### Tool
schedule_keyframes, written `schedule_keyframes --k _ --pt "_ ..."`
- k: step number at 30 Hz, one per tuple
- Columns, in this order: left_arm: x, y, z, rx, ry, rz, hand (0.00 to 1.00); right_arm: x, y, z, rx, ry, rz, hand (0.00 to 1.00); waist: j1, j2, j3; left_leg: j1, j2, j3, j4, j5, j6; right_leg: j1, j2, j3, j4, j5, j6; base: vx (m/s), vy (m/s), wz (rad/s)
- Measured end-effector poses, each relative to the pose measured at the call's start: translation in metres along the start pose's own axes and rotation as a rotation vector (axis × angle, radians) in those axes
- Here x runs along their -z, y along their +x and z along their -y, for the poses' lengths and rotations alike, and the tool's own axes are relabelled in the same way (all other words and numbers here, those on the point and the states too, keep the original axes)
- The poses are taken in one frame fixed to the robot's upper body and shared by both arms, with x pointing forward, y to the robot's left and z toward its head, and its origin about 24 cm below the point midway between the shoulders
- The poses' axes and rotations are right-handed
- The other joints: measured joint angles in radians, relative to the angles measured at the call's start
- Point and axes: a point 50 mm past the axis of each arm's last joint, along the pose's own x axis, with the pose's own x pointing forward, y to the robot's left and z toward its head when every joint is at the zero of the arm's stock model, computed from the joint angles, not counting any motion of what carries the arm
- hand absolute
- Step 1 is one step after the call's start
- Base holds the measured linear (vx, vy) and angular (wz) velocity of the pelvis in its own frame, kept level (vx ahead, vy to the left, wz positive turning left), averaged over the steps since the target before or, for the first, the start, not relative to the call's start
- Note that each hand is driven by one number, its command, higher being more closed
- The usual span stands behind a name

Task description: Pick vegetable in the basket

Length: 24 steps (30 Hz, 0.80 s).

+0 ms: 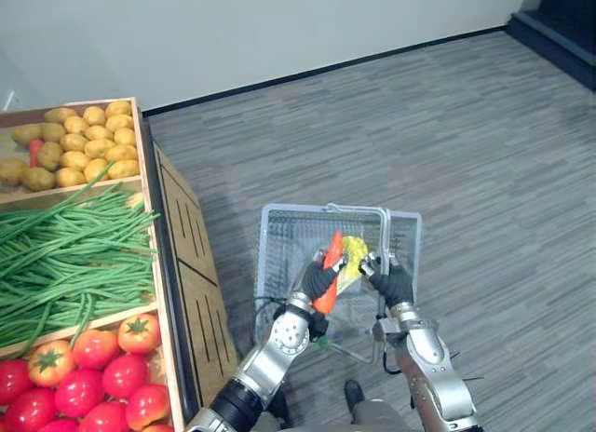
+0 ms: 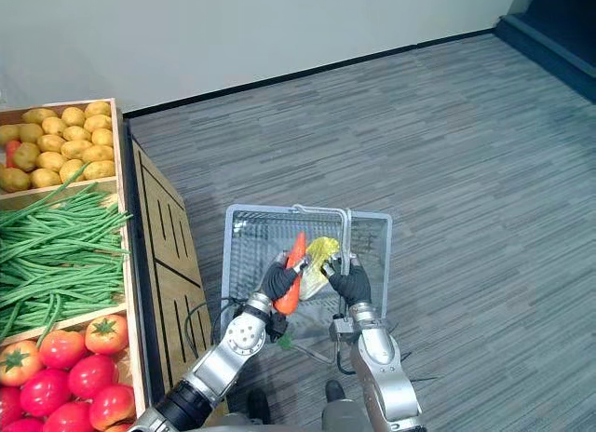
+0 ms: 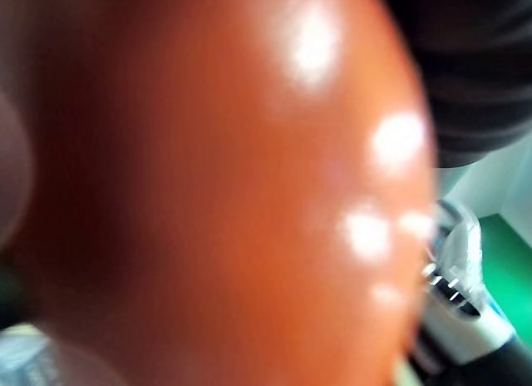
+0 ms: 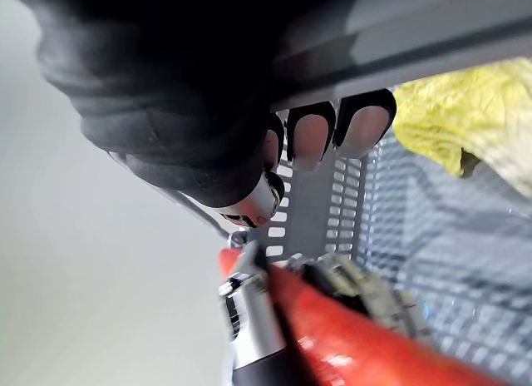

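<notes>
Left eye view: stand (image 1: 182,227) at robot's left, apart from basket (image 1: 298,209). Right hand (image 1: 392,283) curled round handle (image 4: 432,38), keeping basket within reach for drop. Left hand (image 1: 319,277) wrapped round carrot (image 1: 333,249), held over basket interior, just beside yellow leaf (image 1: 354,249). Carrot not yet released. Orange blur at left wrist is likely carrot.

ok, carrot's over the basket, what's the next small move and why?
Probably lower the left robot hand slightly and open it: it grips the carrot above the basket, where a yellow leafy vegetable lies, while the right robot hand holds the handle.
</notes>
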Motion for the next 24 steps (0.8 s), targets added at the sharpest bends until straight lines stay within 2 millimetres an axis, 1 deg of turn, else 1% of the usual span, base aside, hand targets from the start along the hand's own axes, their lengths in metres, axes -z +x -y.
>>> schedule_keyframes --k 2,3,5,9,15,18,21,23,24 --pt "0.009 0.0 0.002 0.016 0.028 -0.046 0.0 0.002 -0.001 -0.005 -0.021 0.056 -0.013 1.0 -0.01 -0.003 -0.001 0.001 -0.001 -0.005 -0.019 0.014 0.001 -0.002 -0.003 -0.003 -0.009 0.008 0.004 -0.03 -0.007 0.06" --pt "0.014 0.0 0.004 0.023 0.041 -0.065 0.0 0.003 -0.001 -0.007 -0.033 0.08 -0.02 1.0 -0.021 -0.005 -0.002 0.005 -0.002 -0.005 -0.028 0.021 0.002 -0.001 -0.008 -0.004 -0.01 0.009 0.004 -0.04 0.009 0.05" --pt "0.021 -0.002 0.005 0.03 0.06 -0.098 0.0 0.006 -0.002 -0.012 -0.059 0.13 -0.039 1.0 -0.025 -0.012 -0.007 0.012 -0.006 -0.008 -0.049 0.035 0.003 0.0 -0.01 -0.004 -0.017 0.012 0.006 -0.05 0.002 0.02" --pt "0.024 0.001 0.003 0.025 0.076 -0.121 0.0 0.01 -0.005 -0.02 -0.12 0.197 -0.071 1.0 -0.028 -0.018 -0.01 0.024 -0.01 -0.014 -0.1 0.068 0.004 0.002 -0.01 -0.006 -0.044 0.034 0.01 -0.07 -0.012 0.04" --pt "0.03 0.001 -0.005 -0.019 0.075 -0.155 0.0 0.019 -0.013 -0.025 -0.166 0.185 -0.126 1.0 -0.037 -0.018 -0.01 0.034 -0.018 -0.024 -0.104 0.072 0.005 0.018 -0.014 -0.012 -0.055 0.038 0.014 -0.04 -0.006 0.04" --pt "0.037 0.0 -0.009 -0.028 0.086 -0.179 0.0 0.025 -0.013 -0.022 -0.152 0.122 -0.154 1.0 -0.047 -0.02 -0.012 0.033 -0.021 -0.024 -0.104 0.072 0.005 0.018 -0.016 -0.012 -0.056 0.039 0.014 0.0 0.0 0.0" --pt "0.037 0.0 -0.013 -0.04 0.087 -0.177 0.0 0.028 -0.016 -0.013 -0.106 0.049 -0.156 1.0 -0.046 -0.021 -0.012 0.033 -0.02 -0.025 -0.104 0.075 0.009 0.018 -0.015 -0.013 -0.057 0.039 0.014 0.0 0.0 0.0" --pt "0.032 0.0 -0.019 -0.06 0.083 -0.15 0.0 0.027 -0.017 -0.002 -0.049 -0.012 -0.153 1.0 -0.047 -0.021 -0.012 0.033 -0.02 -0.025 -0.103 0.076 0.009 0.018 -0.015 -0.013 -0.058 0.039 0.014 0.0 0.0 0.0" --pt "0.025 -0.001 -0.024 -0.084 0.071 -0.117 0.0 0.026 -0.017 0.006 -0.013 -0.052 -0.15 1.0 -0.047 -0.021 -0.012 0.033 -0.02 -0.025 -0.103 0.076 0.009 0.019 -0.014 -0.014 -0.058 0.039 0.014 0.0 0.0 0.0"
